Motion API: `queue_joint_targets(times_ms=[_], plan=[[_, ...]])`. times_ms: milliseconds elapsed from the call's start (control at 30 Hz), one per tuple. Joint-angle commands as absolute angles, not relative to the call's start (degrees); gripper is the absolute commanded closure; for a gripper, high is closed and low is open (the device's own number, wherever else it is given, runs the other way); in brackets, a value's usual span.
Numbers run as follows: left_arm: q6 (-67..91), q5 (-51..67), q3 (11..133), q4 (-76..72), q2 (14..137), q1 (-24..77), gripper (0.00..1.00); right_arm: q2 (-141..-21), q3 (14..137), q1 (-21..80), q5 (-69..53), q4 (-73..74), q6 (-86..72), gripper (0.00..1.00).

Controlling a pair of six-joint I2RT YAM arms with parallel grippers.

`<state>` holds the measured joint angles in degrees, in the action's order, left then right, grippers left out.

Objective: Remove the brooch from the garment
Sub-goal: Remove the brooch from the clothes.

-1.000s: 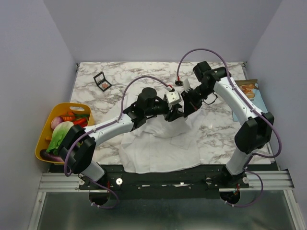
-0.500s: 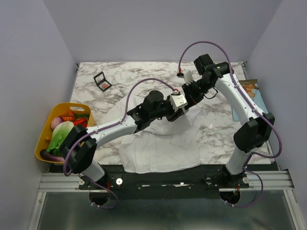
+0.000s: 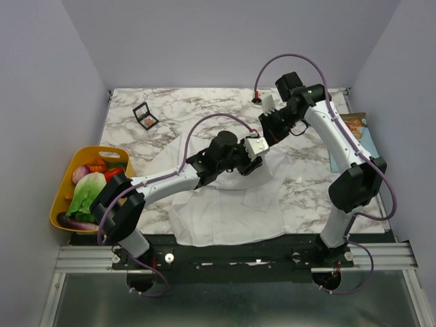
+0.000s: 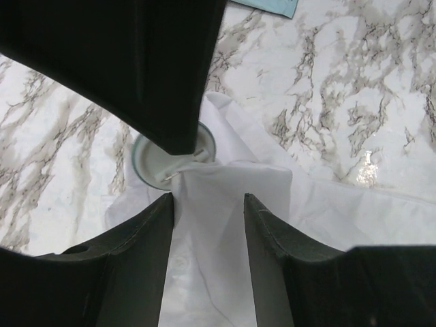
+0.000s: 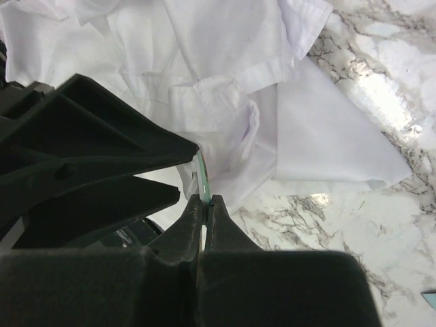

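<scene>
The white shirt lies crumpled at the table's near centre, one fold pulled up toward the grippers. My right gripper is shut on the brooch, seen edge-on as a thin green-rimmed disc. In the left wrist view the brooch shows its pale back, its pin still touching a peak of shirt fabric. My left gripper is part open around that fold just below the brooch. From above, the left gripper and the right gripper sit close together over the shirt's far edge. The brooch is hidden there.
A yellow basket of vegetables hangs at the table's left edge. A black makeup palette lies at the back left. A teal book lies at the right edge. Marble table surrounds the shirt.
The right gripper has pulled back and away with the brooch. The left gripper has come down a little.
</scene>
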<state>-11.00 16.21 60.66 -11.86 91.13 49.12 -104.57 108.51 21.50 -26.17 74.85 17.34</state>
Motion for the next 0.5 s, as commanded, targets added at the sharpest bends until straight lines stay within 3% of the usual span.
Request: queue_joint_targets(times_ms=[0,100,200,233,267,333,467], plan=[[-10.20,16.79,62.31,-10.55,92.99,50.10,0.46,-104.85,110.92,21.09,-25.93,73.56,16.26,0.99],[-10.20,16.79,62.49,-10.46,93.51,50.36,0.48,-104.68,110.57,21.09,-26.28,73.56,16.35,1.00],[-10.46,16.26,62.75,-10.37,93.87,50.36,0.67,-104.68,110.39,21.09,-26.54,73.56,16.52,0.99],[-10.63,15.91,62.67,-10.37,93.95,50.36,0.82,-104.68,110.48,21.09,-26.37,73.56,16.61,0.99],[-10.81,15.56,62.49,-10.37,93.78,50.27,0.90,-104.50,110.30,21.09,-26.19,73.56,16.61,0.99],[-11.25,15.03,61.62,-10.72,93.26,50.27,1.00,-104.24,110.04,20.74,-26.19,73.65,16.70,0.99],[-12.48,14.15,60.82,-10.99,92.37,49.75,1.00,-103.45,109.51,20.39,-25.93,73.65,17.05,0.99]])
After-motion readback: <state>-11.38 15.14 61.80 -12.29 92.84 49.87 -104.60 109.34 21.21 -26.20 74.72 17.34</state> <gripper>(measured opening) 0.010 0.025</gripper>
